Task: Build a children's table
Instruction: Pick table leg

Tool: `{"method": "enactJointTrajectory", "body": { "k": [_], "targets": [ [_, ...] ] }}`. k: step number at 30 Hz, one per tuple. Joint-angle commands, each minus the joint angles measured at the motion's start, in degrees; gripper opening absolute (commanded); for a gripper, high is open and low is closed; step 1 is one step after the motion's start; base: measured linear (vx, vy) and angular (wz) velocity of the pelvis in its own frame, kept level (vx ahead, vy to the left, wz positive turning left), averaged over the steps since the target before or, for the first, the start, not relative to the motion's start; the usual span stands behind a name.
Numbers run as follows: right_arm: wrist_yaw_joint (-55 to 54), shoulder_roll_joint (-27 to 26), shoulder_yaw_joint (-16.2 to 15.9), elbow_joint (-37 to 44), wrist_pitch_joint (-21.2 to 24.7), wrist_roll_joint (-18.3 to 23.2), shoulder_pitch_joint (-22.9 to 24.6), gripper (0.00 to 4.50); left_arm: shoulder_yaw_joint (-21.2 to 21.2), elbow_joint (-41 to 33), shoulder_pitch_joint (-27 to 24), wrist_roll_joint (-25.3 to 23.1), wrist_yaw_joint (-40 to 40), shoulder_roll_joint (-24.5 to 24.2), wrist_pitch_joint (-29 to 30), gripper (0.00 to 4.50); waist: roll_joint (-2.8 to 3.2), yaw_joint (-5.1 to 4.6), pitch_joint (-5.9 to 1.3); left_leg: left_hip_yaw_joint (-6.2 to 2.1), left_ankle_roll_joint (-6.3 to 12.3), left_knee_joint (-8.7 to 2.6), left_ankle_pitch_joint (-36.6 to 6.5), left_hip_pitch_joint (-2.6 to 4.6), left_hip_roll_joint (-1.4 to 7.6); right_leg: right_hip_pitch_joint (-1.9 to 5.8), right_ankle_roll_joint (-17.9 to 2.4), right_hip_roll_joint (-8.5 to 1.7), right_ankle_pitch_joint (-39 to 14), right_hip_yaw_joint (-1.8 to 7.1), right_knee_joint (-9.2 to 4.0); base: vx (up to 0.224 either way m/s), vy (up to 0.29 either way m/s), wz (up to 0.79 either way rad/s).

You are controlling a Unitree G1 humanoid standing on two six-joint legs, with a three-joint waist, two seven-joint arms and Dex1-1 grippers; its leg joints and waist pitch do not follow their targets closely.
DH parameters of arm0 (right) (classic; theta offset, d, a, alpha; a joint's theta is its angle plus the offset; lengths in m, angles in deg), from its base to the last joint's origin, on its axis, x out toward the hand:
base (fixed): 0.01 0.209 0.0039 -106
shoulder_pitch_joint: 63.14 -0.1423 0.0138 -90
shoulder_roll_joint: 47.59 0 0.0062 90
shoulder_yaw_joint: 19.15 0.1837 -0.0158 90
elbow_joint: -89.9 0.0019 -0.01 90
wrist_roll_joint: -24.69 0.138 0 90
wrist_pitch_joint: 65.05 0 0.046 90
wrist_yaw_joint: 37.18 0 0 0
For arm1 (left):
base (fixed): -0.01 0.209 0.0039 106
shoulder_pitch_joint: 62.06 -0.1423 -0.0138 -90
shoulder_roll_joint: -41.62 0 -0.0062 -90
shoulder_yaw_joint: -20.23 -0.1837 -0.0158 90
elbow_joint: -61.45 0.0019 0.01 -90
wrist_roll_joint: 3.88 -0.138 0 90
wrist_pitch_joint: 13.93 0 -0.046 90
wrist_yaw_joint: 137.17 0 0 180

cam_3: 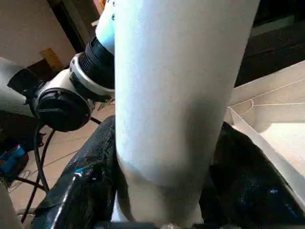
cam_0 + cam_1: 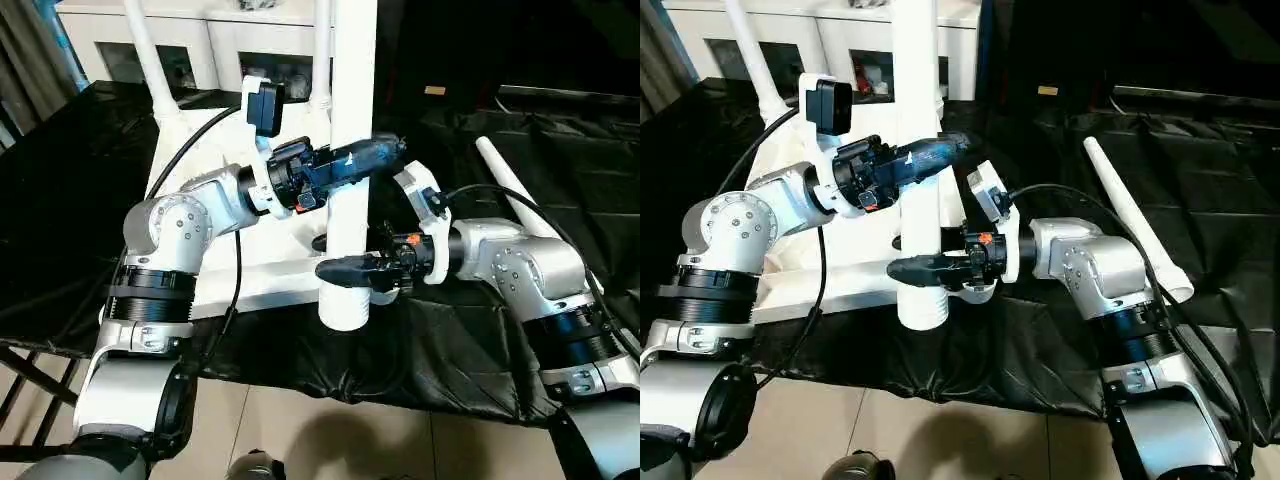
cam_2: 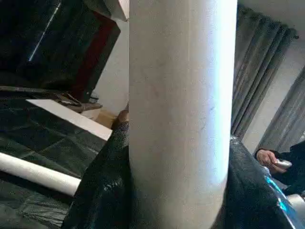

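A long white tapered plastic tube leg (image 2: 350, 150) stands upright in front of the robot, its ridged lower end hanging just over the near edge of the white plastic rectangular tabletop (image 2: 260, 275), which lies underside up on a table draped in black cloth (image 2: 460, 350). The left gripper (image 2: 385, 152) reaches across from the left and clamps the leg higher up, its two black fingers (image 3: 102, 191) pressed on opposite sides of the tube. The right gripper (image 2: 335, 268) comes in from the right and grips the same leg lower down, near the ridged end, with one black finger (image 1: 78, 195) on each side of it. Two more white tapered tube legs (image 2: 150, 60) already stand upright at the far corners of the tabletop. A fourth white tube leg (image 2: 1135, 220) lies loose on the black cloth to the right, well apart from the tabletop. Behind the table stands a white cabinet with glass doors (image 2: 180, 45). A person's hand (image 3: 269, 157) holding a small object is at the edge of the left wrist view, in front of grey curtains (image 3: 271, 86)
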Motion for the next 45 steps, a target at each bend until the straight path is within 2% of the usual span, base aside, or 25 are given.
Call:
{"method": "enactJointTrajectory", "body": {
  "k": [1,6,11,13,15,19,23,25,27,29,31,34,35,36,37,38,39,40,41,42,44,45],
  "targets": [
    [-0.4,0.7,-0.1,-0.6,0.8,-0.8,-1.0,2.47,-1.0,-1.2,1.2,0.7,2.0,-0.1,0.5,1.85,-0.88,0.06,-5.02,-1.49,1.7,-3.78,-6.5,1.41,3.01,3.32,-13.3,-3.6,-9.0,2.54,-3.63,0.0,0.0,0.0],
    [0.0,0.7,-0.6,-0.9,1.1,-0.5,-0.8,2.05,-1.6,-0.9,1.2,-0.3,2.1,-0.1,-0.5,1.85,-0.89,0.08,-5.01,-1.51,1.6,-3.81,-6.9,1.43,3.05,3.33,-13.3,-3.66,-9.5,2.53,-3.67,0.0,0.0,0.0],
    [-0.9,0.3,-0.4,-1.3,0.9,-0.7,-0.7,1.91,-2.2,-0.6,1.0,-1.7,1.6,-0.2,-2.5,1.85,-0.75,0.05,-5.03,-1.52,1.37,-3.81,-6.9,1.47,3.04,3.28,-13.3,-3.63,-9.2,2.54,-3.68,0.0,0.0,0.0],
    [-1.1,0.2,-0.4,-1.4,0.8,-0.8,-0.6,1.89,-2.0,-0.5,1.0,-1.8,1.1,-0.1,-2.7,2.41,-0.82,0.07,-5.05,-1.5,1.41,-3.79,-6.8,1.43,3.0,3.36,-13.5,-3.63,-8.7,2.54,-3.6,0.0,0.0,0.0],
    [-2.8,-0.6,0.4,-2.0,0.1,-1.1,-0.3,1.89,-0.2,-0.1,1.2,-0.6,0.4,0.5,-3.6,2.55,-0.78,0.07,-5.04,-1.51,1.38,-3.79,-6.8,1.42,3.01,3.33,-13.5,-3.69,-8.8,2.53,-3.64,0.0,0.0,0.0],
    [-5.5,-1.6,1.7,-2.7,-1.2,-1.5,0.1,1.88,2.1,0.1,1.1,-1.0,-1.1,1.5,-7.7,2.55,-0.83,0.08,-5.06,-1.54,1.16,-3.81,-7.1,1.42,3.03,3.35,-13.5,-3.76,-8.9,2.53,-3.7,0.0,0.0,0.0],
    [-12.0,-3.9,5.8,-4.3,-4.7,-1.8,0.6,1.88,8.1,1.4,2.2,0.4,-7.6,3.4,-13.0,2.55,-0.76,-0.07,-5.15,-1.6,0.71,-3.81,-7.3,1.39,2.96,3.39,-13.6,-3.83,-8.1,2.49,-3.64,0.0,0.0,0.0],
    [-15.0,-4.6,7.1,-5.0,-6.8,-2.4,1.1,1.88,9.8,1.9,2.4,0.7,-9.4,3.4,-14.3,2.55,-0.73,-0.08,-5.1,-1.56,0.62,-3.86,-7.3,1.49,2.91,3.36,-13.3,-3.66,-8.1,2.48,-3.66,0.0,0.0,0.0],
    [-18.7,-5.5,8.6,-5.8,-9.4,-3.4,1.7,1.88,10.3,2.6,1.7,-1.2,-10.0,2.6,-17.7,2.55,-0.64,-0.11,-5.13,-1.58,0.3,-3.91,-7.3,1.49,2.91,3.22,-13.0,-3.79,-8.3,2.52,-3.79,0.0,0.0,0.0],
    [-23.1,-6.2,9.9,-6.4,-12.1,-4.8,2.6,1.88,8.0,3.7,0.2,-5.9,-10.0,0.6,-21.1,2.55,-0.32,-0.22,-5.15,-1.67,-0.07,-4.04,-7.7,1.64,2.89,3.1,-11.9,-3.61,-8.7,2.5,-3.93,0.0,0.0,0.0],
    [-26.9,-6.7,10.5,-7.1,-14.5,-6.7,3.3,1.88,5.1,4.4,-1.4,-9.8,-8.8,-1.4,-22.5,2.55,-0.26,-0.37,-5.1,-1.74,-0.41,-4.23,-8.0,1.71,2.99,3.08,-10.9,-3.62,-9.3,2.55,-3.97,0.0,0.0,0.0],
    [-30.6,-8.0,11.5,-7.9,-20.4,-8.8,4.4,1.88,-1.4,6.3,-4.1,-18.2,-7.9,-4.3,-27.5,2.55,0.02,-0.59,-5.09,-1.76,-1.12,-4.4,-8.9,1.71,3.03,2.96,-9.8,-3.64,-9.7,2.68,-4.04,0.0,0.0,0.0],
    [-32.3,-8.4,11.8,-8.0,-22.1,-9.7,4.7,1.88,-5.0,7.4,-5.2,-22.4,-7.5,-5.9,-30.2,2.55,0.02,-0.59,-5.09,-1.76,-1.12,-4.4,-8.9,1.71,3.03,2.96,-9.8,-3.64,-9.7,2.68,-4.04,0.0,0.0,0.0],
    [-33.6,-8.6,12.0,-8.1,-23.2,-10.3,5.0,1.88,-7.4,8.2,-6.0,-25.1,-7.2,-6.9,-31.9,2.55,0.08,-0.77,-5.05,-1.76,-1.57,-4.57,-9.9,1.94,3.02,2.86,-9.0,-3.54,-10.5,2.72,-4.08,0.0,0.0,0.0],
    [-34.9,-8.9,12.2,-8.1,-24.7,-11.1,5.4,1.88,-9.6,9.5,-6.8,-27.6,-7.6,-7.7,-32.9,2.55,0.15,-0.76,-5.16,-1.75,-1.93,-4.58,-10.0,1.98,3.06,2.92,-9.3,-3.58,-9.8,2.71,-3.9,0.0,0.0,0.0],
    [-34.9,-8.9,12.2,-8.1,-24.7,-11.1,5.4,1.88,-9.6,9.5,-6.8,-27.6,-7.6,-7.7,-32.9,2.55,0.2,-0.73,-5.09,-1.81,-2.06,-4.66,-10.2,1.98,3.08,2.82,-9.4,-3.57,-9.7,2.71,-3.97,0.0,0.0,0.0],
    [-36.1,-9.5,12.1,-7.6,-27.8,-12.4,6.8,1.88,-11.1,12.5,-7.6,-30.1,-10.6,-7.8,-33.4,2.55,0.33,-0.81,-5.12,-1.71,-2.33,-4.62,-10.7,2.06,3.03,2.72,-9.7,-3.54,-9.2,2.72,-3.94,0.0,0.0,0.0],
    [-36.6,-10.1,12.6,-7.0,-28.8,-12.2,7.9,1.88,-10.5,14.9,-7.3,-30.9,-14.0,-7.0,-33.3,2.55,0.34,-0.91,-5.09,-1.65,-2.55,-4.61,-11.7,2.08,3.01,2.78,-10.2,-3.58,-8.6,2.77,-3.87,0.0,0.0,0.0],
    [-36.6,-10.1,12.6,-7.0,-28.8,-12.2,7.9,1.88,-10.5,14.9,-7.3,-30.9,-14.0,-7.0,-33.3,2.55,0.34,-0.91,-5.09,-1.65,-2.55,-4.61,-11.7,2.08,3.01,2.78,-10.2,-3.58,-8.6,2.77,-3.87,0.0,0.0,0.0],
    [-37.0,-10.5,12.8,-6.7,-29.5,-12.2,8.6,1.88,-10.2,16.4,-7.0,-31.6,-16.1,-6.6,-33.3,2.55,0.23,-0.9,-5.19,-1.78,-2.08,-4.61,-11.7,1.89,3.02,3.08,-11.0,-3.71,-7.5,2.69,-3.74,0.0,0.0,0.0],
    [-37.5,-10.9,12.7,-6.6,-30.6,-12.4,9.3,1.88,-10.2,17.8,-6.8,-32.7,-17.5,-6.3,-33.9,2.55,0.17,-0.96,-5.14,-1.77,-1.55,-4.58,-11.6,1.77,2.97,3.11,-11.7,-3.7,-7.1,2.67,-3.81,0.0,0.0,0.0],
    [-37.5,-10.9,12.2,-6.3,-31.3,-12.9,10.2,1.88,-10.4,18.3,-7.1,-33.3,-18.0,-6.0,-34.6,2.55,0.42,-1.03,-5.12,-1.8,-1.41,-4.54,-11.8,1.81,2.95,3.09,-11.7,-3.75,-7.4,2.66,-3.94,0.0,0.0,0.0]
  ]
}}
